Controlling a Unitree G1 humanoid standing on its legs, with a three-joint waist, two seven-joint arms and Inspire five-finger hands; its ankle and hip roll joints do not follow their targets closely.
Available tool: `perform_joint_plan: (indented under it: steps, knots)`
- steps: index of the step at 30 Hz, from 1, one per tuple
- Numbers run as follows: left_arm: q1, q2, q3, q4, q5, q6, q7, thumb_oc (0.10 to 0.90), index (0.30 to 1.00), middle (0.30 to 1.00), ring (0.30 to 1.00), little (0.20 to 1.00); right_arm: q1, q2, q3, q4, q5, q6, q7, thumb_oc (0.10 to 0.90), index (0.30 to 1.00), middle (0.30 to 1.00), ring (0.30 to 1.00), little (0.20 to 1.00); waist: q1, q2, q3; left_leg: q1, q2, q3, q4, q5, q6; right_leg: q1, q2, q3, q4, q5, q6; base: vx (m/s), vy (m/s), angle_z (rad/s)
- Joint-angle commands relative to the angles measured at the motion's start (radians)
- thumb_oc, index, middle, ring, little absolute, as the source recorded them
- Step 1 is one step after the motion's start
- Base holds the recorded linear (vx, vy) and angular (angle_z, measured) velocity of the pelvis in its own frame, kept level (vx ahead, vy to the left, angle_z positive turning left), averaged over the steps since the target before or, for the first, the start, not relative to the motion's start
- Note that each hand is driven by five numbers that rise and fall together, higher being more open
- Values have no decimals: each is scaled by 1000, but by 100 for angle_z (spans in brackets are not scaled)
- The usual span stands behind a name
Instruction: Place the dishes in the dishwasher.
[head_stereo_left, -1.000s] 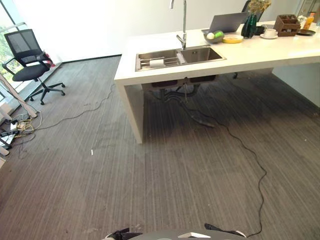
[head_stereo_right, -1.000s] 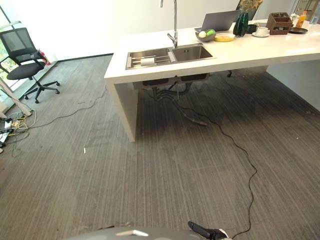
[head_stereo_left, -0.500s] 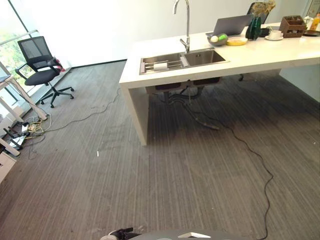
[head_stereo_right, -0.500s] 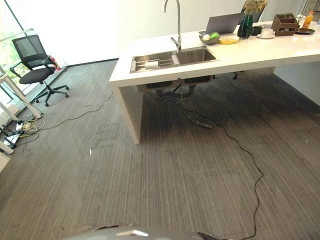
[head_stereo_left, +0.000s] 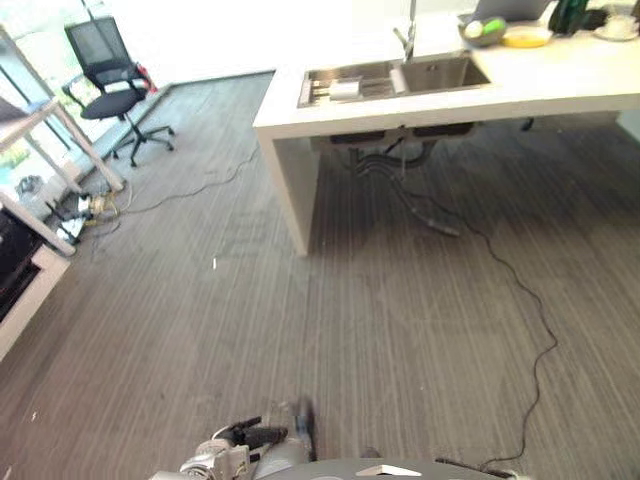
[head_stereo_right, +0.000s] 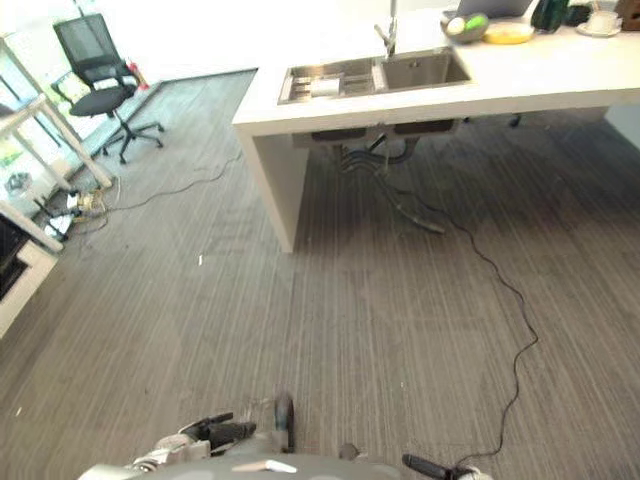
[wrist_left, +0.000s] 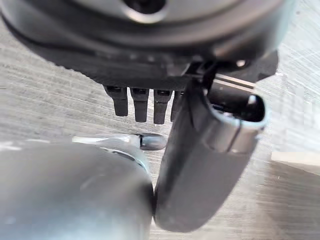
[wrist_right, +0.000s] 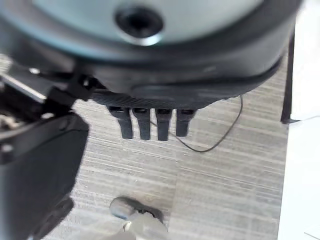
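Observation:
Far ahead on the white counter (head_stereo_left: 570, 85) stand a bowl of fruit (head_stereo_left: 483, 31), a yellow plate (head_stereo_left: 527, 37) and a cup on a saucer (head_stereo_left: 620, 25). A white item (head_stereo_left: 345, 88) lies on the rack in the left basin of the steel sink (head_stereo_left: 440, 72). My left hand (wrist_left: 141, 105) hangs low over the carpet with its fingers straight, holding nothing. It also shows at the bottom edge of the left eye view as a dark hand (head_stereo_left: 250, 436). My right hand (wrist_right: 150, 122) hangs the same way, with nothing in it.
Grey carpet lies between me and the counter. The counter's white end panel (head_stereo_left: 285, 185) stands ahead, with pipes (head_stereo_left: 400, 165) under the sink. A black office chair (head_stereo_left: 108, 95), a white desk frame (head_stereo_left: 45, 130) and tangled cables (head_stereo_left: 95, 205) are at the far left.
The whole picture has shifted, so the camera has moved: the counter now sits higher and its far end is cut off. My left hand now shows at the bottom edge.

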Motion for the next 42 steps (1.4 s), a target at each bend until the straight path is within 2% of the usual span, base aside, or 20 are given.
perform_joint_plan:
  steps: [1,2,5,7,9,12,14,17,19,20,22,23,25,32,33,34,35,38,41,42]
  knots:
    - [91,12,-49,76,101,50,8,800,900,900,900,900,-11,4,-2,-19,-14,-17,-5,800,900,900,900,900,23,-60,-24,-78,-48,42,83,-44,68,202,-100,103,-95,-26,187,390,94,-26]
    - [101,31,-22,88,107,55,15,800,900,900,900,900,1,23,4,-16,-26,-17,0,800,900,900,900,900,29,-61,-54,-48,-46,57,40,1,83,221,-95,105,-95,-42,190,378,129,-76]
    - [103,40,-13,91,107,55,17,800,900,900,900,900,6,32,4,-12,-25,-17,-1,800,900,900,900,900,23,-72,-68,-36,-57,65,33,4,88,226,-105,104,-95,-39,194,254,97,-42]
    - [102,58,24,79,80,48,13,800,900,900,900,900,16,52,-8,-13,0,-19,8,800,900,900,900,900,24,-97,-98,23,-86,82,6,-28,113,185,-130,103,52,-10,230,411,224,-29]
    - [63,67,36,41,17,31,20,800,900,900,900,900,7,62,-14,-42,30,-32,12,800,900,900,900,900,-3,-105,-84,82,-111,64,6,-68,132,96,-119,122,316,117,302,293,203,-34]
    - [13,66,36,-21,-74,7,52,800,900,900,900,900,-4,64,-32,-66,74,-45,-1,800,900,900,900,900,-33,-77,-66,140,-95,28,6,-98,139,16,-55,145,512,227,331,189,81,7]
    - [-63,51,25,-189,-218,-49,107,800,900,900,900,900,-16,61,-68,-121,158,-70,-17,800,900,900,900,900,-83,-39,-19,223,-77,-22,6,-136,148,-149,-16,97,720,199,330,372,140,58]
    - [-133,83,-45,-353,-124,-84,172,800,900,900,900,900,-14,55,-74,-157,196,-86,-22,800,900,900,900,900,-105,-28,1,254,-81,-50,6,-148,147,-218,-38,80,691,181,302,290,44,68]
    - [-122,133,-25,-810,-124,-165,262,800,900,900,900,900,47,62,-86,-220,232,-111,-27,800,900,900,900,900,-113,-43,12,305,-96,-102,6,-196,135,-264,-107,44,428,124,268,545,-133,61]
    - [-126,134,-3,-890,-136,-190,288,800,900,900,900,900,59,69,-84,-222,229,-112,-30,800,900,900,900,900,-117,-57,8,318,-102,-113,6,-211,125,-291,-133,53,315,149,267,439,-158,51]
    - [-117,134,-2,-901,-134,-186,292,800,900,900,900,900,62,70,-82,-223,229,-112,-31,800,900,900,900,900,-123,-53,9,326,-97,-118,6,-216,125,-274,-130,47,300,150,268,272,-90,36]
    - [-164,163,12,-1044,-78,-221,366,800,900,900,900,900,88,71,-72,-214,220,-103,-32,800,900,900,900,900,-152,-76,3,368,-98,-150,6,-266,102,-309,-174,101,112,197,288,372,-121,36]
    - [-219,199,8,-1084,3,-230,435,800,900,900,900,900,102,69,-61,-206,211,-94,-32,800,900,900,900,900,-182,-80,-2,398,-87,-170,6,-302,90,-326,-184,169,29,236,316,525,-173,41]
    - [-314,216,65,-1307,160,-261,569,800,900,900,900,900,124,59,-45,-134,191,-84,-20,800,900,900,900,900,-198,-95,-61,444,-67,-202,6,-336,70,-265,-186,204,-27,293,320,288,-168,34]
    - [-320,224,90,-1361,238,-260,623,800,900,900,900,900,119,55,-31,-112,174,-84,-17,800,900,900,900,900,-196,-75,-84,469,-20,-202,6,-283,49,-235,-157,192,-36,275,306,536,-407,-10]
    - [-340,237,110,-1427,392,-226,705,800,900,900,900,900,98,32,-18,-123,172,-99,-32,800,900,900,900,900,-173,-77,-70,359,-12,-205,332,-129,10,-109,-129,174,-78,247,254,614,-510,-3]
    - [-346,243,105,-1428,420,-212,710,800,900,900,900,900,89,20,-18,-133,171,-103,-37,800,900,900,900,900,-164,-97,-54,294,-19,-195,473,-91,4,-69,-144,165,-82,231,238,390,-352,9]
    - [-339,254,96,-1441,447,-201,680,800,900,900,900,900,71,-2,-19,-143,169,-103,-43,800,900,900,900,900,-135,-123,-16,187,-44,-182,716,-112,13,-6,-153,164,-87,194,208,203,-177,3]
    - [-301,250,75,-1441,462,-209,657,800,900,900,900,900,64,-9,-18,-166,166,-105,-48,800,900,900,900,900,-107,-127,-1,62,-17,-87,655,-113,18,52,-159,176,-94,172,196,370,-43,-21]
    - [-273,267,62,-1441,474,-214,641,800,900,900,900,900,61,-11,-21,-172,166,-112,-48,800,900,900,900,900,-92,-111,-6,36,-4,-61,505,-104,20,76,-147,177,-95,160,203,355,115,-9]
